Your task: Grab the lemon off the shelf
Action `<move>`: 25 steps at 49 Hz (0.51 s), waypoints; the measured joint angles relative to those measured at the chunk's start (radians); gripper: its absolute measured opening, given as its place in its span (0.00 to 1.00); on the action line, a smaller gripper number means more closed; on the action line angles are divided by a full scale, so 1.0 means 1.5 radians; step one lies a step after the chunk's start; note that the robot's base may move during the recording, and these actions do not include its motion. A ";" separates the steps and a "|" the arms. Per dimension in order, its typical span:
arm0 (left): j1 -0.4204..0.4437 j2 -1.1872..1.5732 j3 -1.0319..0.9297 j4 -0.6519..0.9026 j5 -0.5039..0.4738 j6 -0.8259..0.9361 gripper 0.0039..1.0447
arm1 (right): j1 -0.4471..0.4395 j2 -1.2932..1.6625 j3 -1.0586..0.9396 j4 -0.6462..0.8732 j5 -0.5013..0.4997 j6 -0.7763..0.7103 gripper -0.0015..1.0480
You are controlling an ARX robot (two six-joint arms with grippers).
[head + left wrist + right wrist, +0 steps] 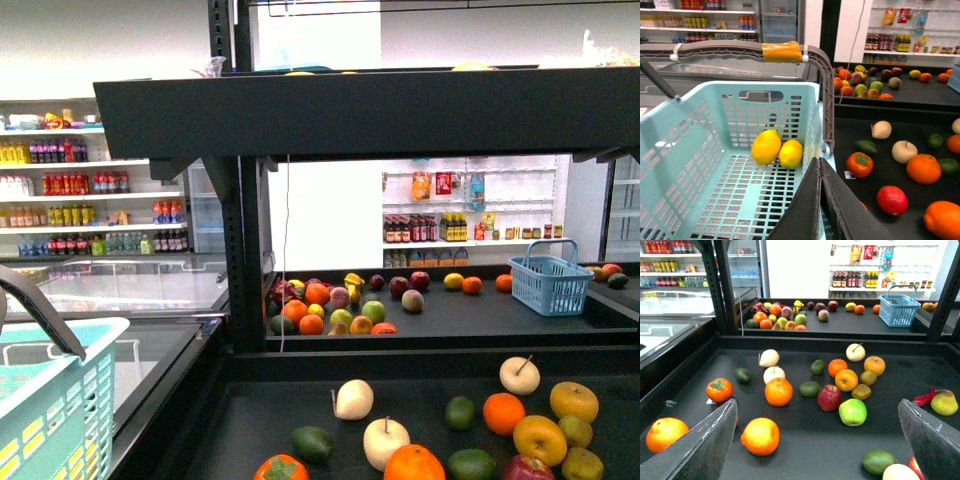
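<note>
A large black metal-framed shelf point(400, 110) with wide flat tiers and thick posts fills the front view. Its lower black tier point(805, 440) is strewn with loose fruit, and a further black tier behind it carries a second cluster of fruit and a small blue plastic basket point(552, 284). White store racks with bottles point(95, 185) are seen in the background at the left.

A pale turquoise plastic shopping basket with a grey handle point(715, 165) is seen at the left of the shelf, and its corner appears at the lower left of the front view. Two smooth bright yellow lemons lie on its perforated floor, touching each other: the larger lemon point(766, 147) and the smaller lemon point(791, 153) just beside it.

The left end effector point(820, 200) is seen above the basket's near rim with its dark fingers pressed together and nothing between them. The right end effector point(820, 440) is held over the lower tier with its fingers spread wide apart and empty.

On the lower tier, a large orange point(778, 391), a red apple point(829, 398), a green apple point(853, 411), a golden-yellow apple point(846, 380) and a dark green avocado point(743, 375) are scattered near one another. No lemon can be made out with certainty among the fruit on this tier.
</note>
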 joint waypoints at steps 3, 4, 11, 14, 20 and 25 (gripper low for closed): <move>0.001 -0.012 -0.010 -0.002 0.000 0.000 0.02 | 0.000 0.000 0.000 0.000 0.000 0.000 0.93; 0.001 -0.018 -0.013 -0.004 -0.001 0.000 0.02 | 0.000 0.000 0.000 0.000 0.000 0.000 0.93; 0.001 -0.048 -0.034 -0.013 0.000 0.000 0.02 | 0.000 0.000 0.000 0.000 0.000 0.000 0.93; 0.001 -0.059 -0.039 -0.018 0.000 0.000 0.02 | 0.000 0.000 0.000 0.000 0.000 0.000 0.93; 0.001 -0.085 -0.049 -0.033 0.000 0.000 0.02 | 0.000 0.000 0.000 0.000 0.000 0.000 0.93; 0.001 -0.162 -0.055 -0.121 0.000 0.000 0.02 | 0.000 0.000 0.000 0.000 0.000 0.000 0.93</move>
